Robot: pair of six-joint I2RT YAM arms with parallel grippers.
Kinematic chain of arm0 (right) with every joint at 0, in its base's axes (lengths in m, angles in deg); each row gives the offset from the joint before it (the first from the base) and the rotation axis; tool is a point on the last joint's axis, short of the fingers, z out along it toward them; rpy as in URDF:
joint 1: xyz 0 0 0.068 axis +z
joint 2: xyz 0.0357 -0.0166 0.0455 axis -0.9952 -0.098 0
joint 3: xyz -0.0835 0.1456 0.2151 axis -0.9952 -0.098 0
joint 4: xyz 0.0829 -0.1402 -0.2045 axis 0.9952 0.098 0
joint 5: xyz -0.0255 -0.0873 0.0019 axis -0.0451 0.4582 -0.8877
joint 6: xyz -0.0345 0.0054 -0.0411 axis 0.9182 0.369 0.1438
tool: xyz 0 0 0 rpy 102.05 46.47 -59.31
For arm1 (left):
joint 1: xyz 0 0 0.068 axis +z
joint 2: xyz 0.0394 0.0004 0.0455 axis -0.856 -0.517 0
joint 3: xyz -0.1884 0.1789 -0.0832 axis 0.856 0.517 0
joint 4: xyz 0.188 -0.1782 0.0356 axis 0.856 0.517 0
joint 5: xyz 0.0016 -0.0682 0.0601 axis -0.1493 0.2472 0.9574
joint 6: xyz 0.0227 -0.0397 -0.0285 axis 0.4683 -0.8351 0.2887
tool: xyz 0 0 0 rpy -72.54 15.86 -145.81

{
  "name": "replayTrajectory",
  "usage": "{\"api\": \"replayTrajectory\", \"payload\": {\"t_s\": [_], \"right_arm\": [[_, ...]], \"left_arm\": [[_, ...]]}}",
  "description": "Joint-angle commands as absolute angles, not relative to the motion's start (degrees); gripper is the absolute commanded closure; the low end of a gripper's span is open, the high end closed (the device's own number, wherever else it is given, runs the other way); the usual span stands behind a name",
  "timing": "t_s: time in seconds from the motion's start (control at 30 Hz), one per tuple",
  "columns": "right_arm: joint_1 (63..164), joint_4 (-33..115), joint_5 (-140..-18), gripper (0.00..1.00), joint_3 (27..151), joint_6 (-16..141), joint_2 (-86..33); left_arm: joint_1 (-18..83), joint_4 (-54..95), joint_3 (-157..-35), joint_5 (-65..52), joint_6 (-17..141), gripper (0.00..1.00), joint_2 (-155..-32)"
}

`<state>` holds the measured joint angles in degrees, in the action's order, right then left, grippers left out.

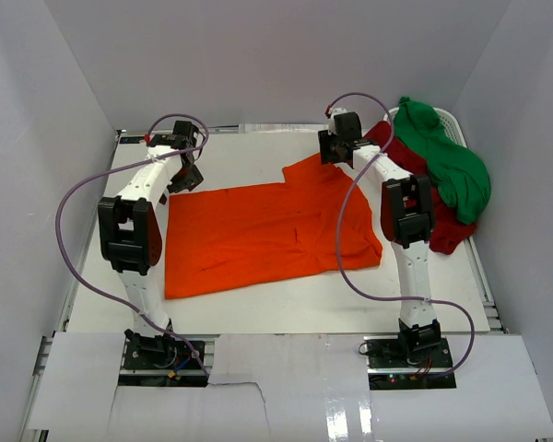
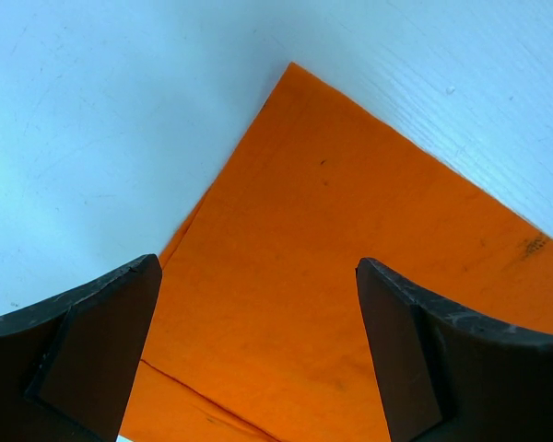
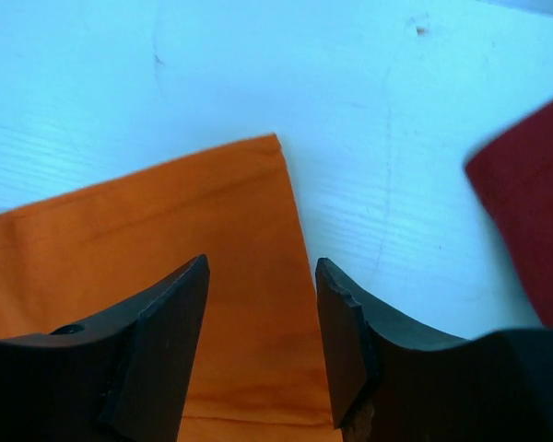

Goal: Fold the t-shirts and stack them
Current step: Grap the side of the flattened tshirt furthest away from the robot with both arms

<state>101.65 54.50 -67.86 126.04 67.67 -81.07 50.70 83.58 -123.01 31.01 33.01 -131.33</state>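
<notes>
Cloth filled the overhead view: the bright orange cotton t-shirt (image 1: 267, 235) lay folded in half lengthwise on the white table (image 1: 258, 313). The dark red shirt (image 1: 447, 230) and green shirt (image 1: 447, 161) sat heaped at the far right, out of the way. The left gripper (image 1: 186, 175) hung at the orange shirt's far left corner, the right gripper (image 1: 326, 155) at its far sleeve.

In the left wrist view, the fingers (image 2: 101, 341) stood wide apart and empty above that corner.

In the right wrist view, the jaws were parted, clasping nothing, over the sleeve's edge.

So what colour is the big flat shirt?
The flat shirt is bright orange, clearest in the top external view.
</notes>
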Motion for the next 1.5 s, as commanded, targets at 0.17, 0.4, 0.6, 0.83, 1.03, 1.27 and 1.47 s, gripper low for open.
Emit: {"api": "replayTrajectory", "payload": {"t_s": [0.17,0.4,0.6,0.83,1.03,1.27,1.47], "right_arm": [[101.6,48.2,-71.2,0.34,132.0,68.7,-84.5],[101.5,41.2,-74.1,0.34,128.3,68.9,-85.3],[100.9,39.1,-73.8,0.37,129.7,66.8,-87.1],[99.9,43.5,-72.6,0.39,133.0,62.9,-89.6],[99.1,45.9,-74.3,0.41,134.1,60.6,-90.7],[98.4,48.7,-78.3,0.58,136.2,59.3,-92.2],[98.4,50.7,-79.5,0.58,136.2,59.3,-92.2]], "left_arm": [[51.0,82.6,-126.4,32.4,32.7,0.02,-131.6],[53.4,81.7,-126.3,29.0,33.3,0.02,-131.8],[54.6,81.1,-126.3,28.8,34.2,0.02,-131.3],[55.1,80.8,-125.4,28.8,34.3,0.02,-131.1],[55.4,80.4,-124.1,28.8,34.3,0.02,-131.1],[55.4,80.2,-123.5,28.9,34.3,0.02,-130.7],[55.5,79.9,-122.7,29.2,34.3,0.02,-130.6]]}}
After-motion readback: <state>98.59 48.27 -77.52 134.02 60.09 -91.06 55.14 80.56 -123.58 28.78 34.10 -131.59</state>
